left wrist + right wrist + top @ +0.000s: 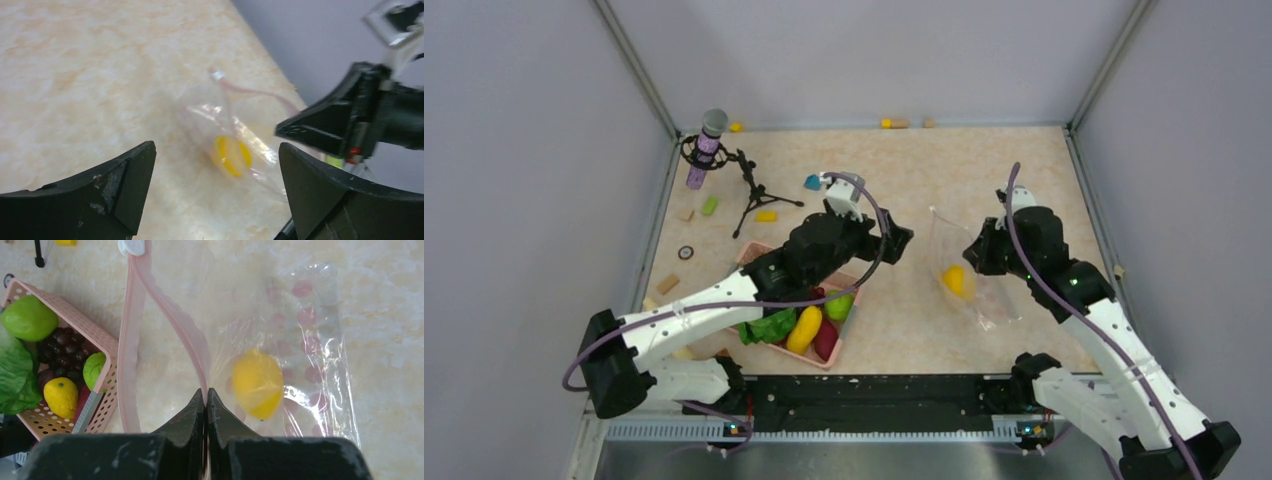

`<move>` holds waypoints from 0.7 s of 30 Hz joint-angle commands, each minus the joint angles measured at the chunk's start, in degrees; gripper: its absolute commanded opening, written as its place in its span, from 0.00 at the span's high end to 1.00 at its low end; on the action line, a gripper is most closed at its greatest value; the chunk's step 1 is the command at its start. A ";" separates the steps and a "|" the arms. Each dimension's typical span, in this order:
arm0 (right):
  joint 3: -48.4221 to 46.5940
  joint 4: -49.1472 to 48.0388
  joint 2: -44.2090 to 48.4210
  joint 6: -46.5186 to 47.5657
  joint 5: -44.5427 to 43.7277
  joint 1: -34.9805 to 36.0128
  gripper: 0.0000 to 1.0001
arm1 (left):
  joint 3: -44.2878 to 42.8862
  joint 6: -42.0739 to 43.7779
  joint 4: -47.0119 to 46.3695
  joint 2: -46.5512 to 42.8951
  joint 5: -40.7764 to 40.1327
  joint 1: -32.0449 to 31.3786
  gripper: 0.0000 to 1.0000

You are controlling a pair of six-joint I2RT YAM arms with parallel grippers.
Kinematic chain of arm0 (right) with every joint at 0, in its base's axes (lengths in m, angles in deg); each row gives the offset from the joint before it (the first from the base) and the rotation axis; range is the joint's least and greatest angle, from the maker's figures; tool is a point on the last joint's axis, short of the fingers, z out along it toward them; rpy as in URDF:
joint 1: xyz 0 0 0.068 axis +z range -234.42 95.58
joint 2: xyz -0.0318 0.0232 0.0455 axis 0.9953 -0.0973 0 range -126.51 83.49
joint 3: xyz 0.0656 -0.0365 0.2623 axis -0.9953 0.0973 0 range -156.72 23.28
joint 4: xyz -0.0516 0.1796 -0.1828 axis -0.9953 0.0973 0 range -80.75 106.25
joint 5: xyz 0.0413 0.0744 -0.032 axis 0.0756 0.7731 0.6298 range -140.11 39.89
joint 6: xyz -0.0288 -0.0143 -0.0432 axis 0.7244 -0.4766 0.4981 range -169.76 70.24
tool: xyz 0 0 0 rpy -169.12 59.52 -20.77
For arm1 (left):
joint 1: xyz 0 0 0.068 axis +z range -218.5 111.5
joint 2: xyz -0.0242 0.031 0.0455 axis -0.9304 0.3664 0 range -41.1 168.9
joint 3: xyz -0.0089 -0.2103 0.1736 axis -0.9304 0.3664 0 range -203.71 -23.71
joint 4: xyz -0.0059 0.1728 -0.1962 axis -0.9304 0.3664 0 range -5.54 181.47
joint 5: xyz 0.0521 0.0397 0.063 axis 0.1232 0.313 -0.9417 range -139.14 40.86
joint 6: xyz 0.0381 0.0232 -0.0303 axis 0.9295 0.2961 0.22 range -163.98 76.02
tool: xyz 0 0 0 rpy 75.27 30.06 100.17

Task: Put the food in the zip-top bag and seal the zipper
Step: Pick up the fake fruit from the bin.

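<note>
My right jaws are pinched shut on the zipper (167, 320), with one pink strip clamped between the tips. The other strip bows away to the side, so the mouth of the bag (976, 275) gapes. The white slider (132, 246) sits at the far end where the two strips meet.

The bag hangs from my right jaws in front of the right arm (1079, 290), with its mouth turned toward the basket (749, 250). One lemon (257, 384) is inside it, near the middle, and the left wrist view shows it through the crinkled film.

My left jaws are spread wide with nothing between them. They hang above the table between the basket and the bag, facing the bag's mouth and touching neither.

The rest of the food is in the basket:
- lettuce (15, 375)
- grapes (65, 350)
- two green fruits (29, 317)
- a yellow fruit (61, 396)
- a red piece (826, 340) at the near end

A microphone on a stand (709, 145) is at the far left, with small blocks (766, 215) scattered near it.
</note>
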 commanded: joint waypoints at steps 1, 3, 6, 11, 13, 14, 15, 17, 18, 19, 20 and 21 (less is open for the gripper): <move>-4.01 -3.77 2.28 -1.77 0.86 -0.62 0.98 | 3.25 -0.79 12.52 -4.94 -13.59 -0.13 0.02; -5.83 -2.99 1.88 -2.14 1.46 -0.59 0.98 | 4.26 -1.98 17.26 -6.87 -15.60 -0.18 0.02; -8.57 -2.05 1.06 -2.90 2.80 -0.61 0.98 | 6.58 -4.44 22.68 -10.09 -17.68 -0.13 0.02; -11.96 -2.04 0.56 -3.17 4.56 -0.62 0.96 | 9.50 -7.78 30.11 -15.09 -19.80 -0.05 0.02; -12.16 -2.37 0.56 -3.05 4.18 -0.57 0.96 | 9.74 -7.87 32.81 -16.57 -18.27 -0.09 0.02; -11.77 -2.59 0.67 -2.90 3.77 -0.61 0.96 | 9.71 -7.59 33.96 -17.22 -17.03 -0.08 0.02; -11.49 -2.90 0.77 -2.82 3.26 -0.62 0.96 | 9.75 -7.30 35.14 -17.52 -15.76 -0.09 0.02; -11.07 -3.08 0.78 -2.43 2.47 -0.62 0.96 | 9.61 -6.61 37.39 -17.77 -13.13 -0.02 0.02; -11.02 -3.08 0.82 -2.20 2.24 -0.59 0.96 | 9.42 -6.43 38.79 -17.44 -12.04 -0.06 0.02; -10.91 -3.02 0.77 -1.93 1.98 -0.61 0.96 | 9.00 -6.35 40.39 -16.94 -10.83 -0.09 0.02; -10.70 -2.94 0.75 -1.72 1.73 -0.62 0.95 | 8.41 -6.47 42.43 -16.37 -9.60 -0.08 0.02; -10.40 -2.93 0.83 -1.54 1.38 -0.62 0.95 | 7.83 -6.82 44.44 -15.69 -8.24 -0.09 0.02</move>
